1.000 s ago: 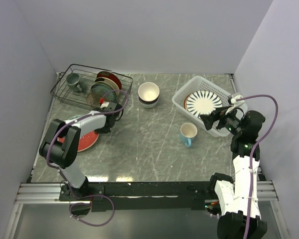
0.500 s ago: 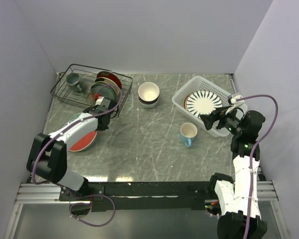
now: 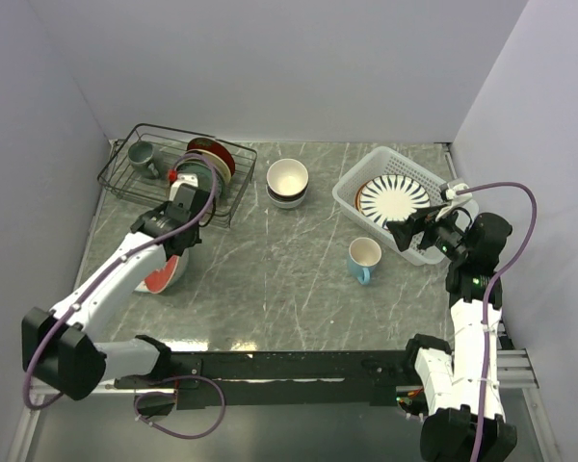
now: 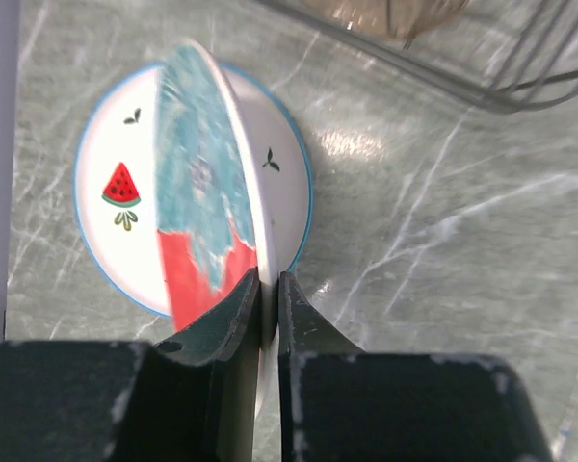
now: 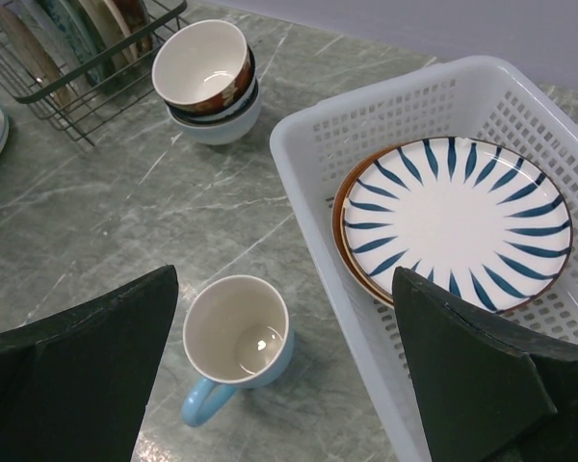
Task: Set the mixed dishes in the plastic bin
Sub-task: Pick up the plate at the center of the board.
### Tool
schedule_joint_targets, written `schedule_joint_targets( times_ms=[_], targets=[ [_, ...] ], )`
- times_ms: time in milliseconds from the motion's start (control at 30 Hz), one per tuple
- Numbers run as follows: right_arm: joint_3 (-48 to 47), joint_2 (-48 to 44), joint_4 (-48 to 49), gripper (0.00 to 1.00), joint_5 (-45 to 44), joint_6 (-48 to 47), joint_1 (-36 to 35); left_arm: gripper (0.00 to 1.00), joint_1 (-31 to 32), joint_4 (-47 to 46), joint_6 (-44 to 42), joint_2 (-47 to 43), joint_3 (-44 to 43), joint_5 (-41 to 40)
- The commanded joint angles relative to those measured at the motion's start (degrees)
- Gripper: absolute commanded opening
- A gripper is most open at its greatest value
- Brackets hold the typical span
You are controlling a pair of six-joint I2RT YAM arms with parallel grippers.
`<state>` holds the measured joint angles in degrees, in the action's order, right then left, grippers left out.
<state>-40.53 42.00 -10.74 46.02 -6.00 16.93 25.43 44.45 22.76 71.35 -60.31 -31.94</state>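
Note:
My left gripper [image 3: 180,223] [image 4: 268,281] is shut on the rim of the red plate [image 3: 162,274] [image 4: 195,274] and holds it tilted up on edge. Under it, the white plate with red fruit marks [image 4: 111,183] lies flat on the table. The white plastic bin [image 3: 352,188] [image 5: 308,144] at the right holds the navy-striped plate [image 3: 393,198] [image 5: 458,221] on top of the brown-rimmed plate [image 5: 352,252]. The light blue mug [image 3: 364,257] [image 5: 236,332] stands just left of the bin. My right gripper [image 3: 405,234] [image 5: 285,289] is open and empty above the mug and the bin's near rim.
Stacked cream-and-dark bowls [image 3: 288,181] [image 5: 204,72] stand at the back middle. A black wire rack [image 3: 135,183] [image 5: 67,87] at the back left holds upright plates [image 3: 207,159] and a grey-green mug [image 3: 141,154]. Walls close off the back and both sides.
My left arm has stretched out and its gripper has moved back toward the rack, tipping the red plate up on edge. The right arm has not moved.

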Motion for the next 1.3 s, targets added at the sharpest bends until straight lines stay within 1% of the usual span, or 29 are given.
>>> schedule_joint_targets(
  times_ms=[0,167,467,567,667,733,767,800,867,900,933,967,1033,1067,1133,1167,1267],
  targets=[
    [-0.5,0.4,2.0,1.00,0.0,-0.1,0.4,0.01,0.9,0.2,-2.7,-5.3,-6.0,-2.9],
    [-0.3,0.6,2.0,1.00,-0.1,0.0,0.5,0.01,1.4,1.5,-5.9,-8.0,-8.8,-2.8],
    [-0.2,1.3,2.1,1.00,-0.1,0.1,0.5,0.01,3.9,2.6,-10.6,-11.5,-11.1,-2.9],
    [-0.2,1.5,2.1,1.00,-0.1,0.0,0.6,0.01,5.8,3.1,-12.0,-12.2,-12.1,-2.6],
    [-0.2,1.6,2.2,1.00,-0.1,-0.1,0.5,0.01,9.0,3.6,-13.4,-12.6,-13.0,-3.9],
    [-0.2,1.7,2.2,1.00,0.0,-0.1,0.5,0.01,12.5,3.9,-14.3,-12.7,-13.4,-5.8],
    [-0.2,1.7,2.2,1.00,0.0,-0.2,0.5,0.01,15.7,4.0,-14.7,-12.8,-13.8,-6.6],
    [-0.2,1.7,2.2,1.00,-0.1,-0.2,0.6,0.01,17.4,4.2,-15.0,-12.8,-14.0,-7.4],
    [-0.1,1.7,2.2,1.00,0.0,-0.2,0.6,0.01,21.3,4.7,-15.2,-12.5,-14.5,-10.7],
    [-0.1,1.7,2.2,1.00,0.0,-0.2,0.5,0.01,25.3,4.8,-15.4,-12.1,-14.6,-12.2],
    [-0.1,1.7,2.2,1.00,0.0,-0.2,0.5,0.01,27.5,5.0,-15.4,-11.4,-14.7,-14.9],
    [-0.1,1.7,2.2,1.00,0.1,-0.3,0.5,0.01,31.7,5.5,-15.4,-11.0,-14.9,-16.4],
    [-0.1,1.7,2.2,1.00,0.2,-0.3,0.5,0.01,35.6,5.7,-15.6,-9.1,-15.3,-20.0],
    [-0.1,1.6,2.2,1.00,0.2,-0.4,0.5,0.01,39.3,5.8,-15.6,-8.3,-15.6,-21.0],
    [-0.1,1.7,2.1,1.00,0.4,-0.4,0.5,0.01,42.8,5.5,-16.3,-6.1,-16.4,-22.9],
    [0.0,1.7,2.1,1.00,0.7,-0.4,0.5,0.01,45.6,5.4,-16.6,-5.3,-16.8,-24.2],
    [0.2,2.0,2.3,1.00,2.3,-0.1,0.5,0.01,50.4,2.8,-19.2,-2.2,-17.6,-26.2]
  ],
)
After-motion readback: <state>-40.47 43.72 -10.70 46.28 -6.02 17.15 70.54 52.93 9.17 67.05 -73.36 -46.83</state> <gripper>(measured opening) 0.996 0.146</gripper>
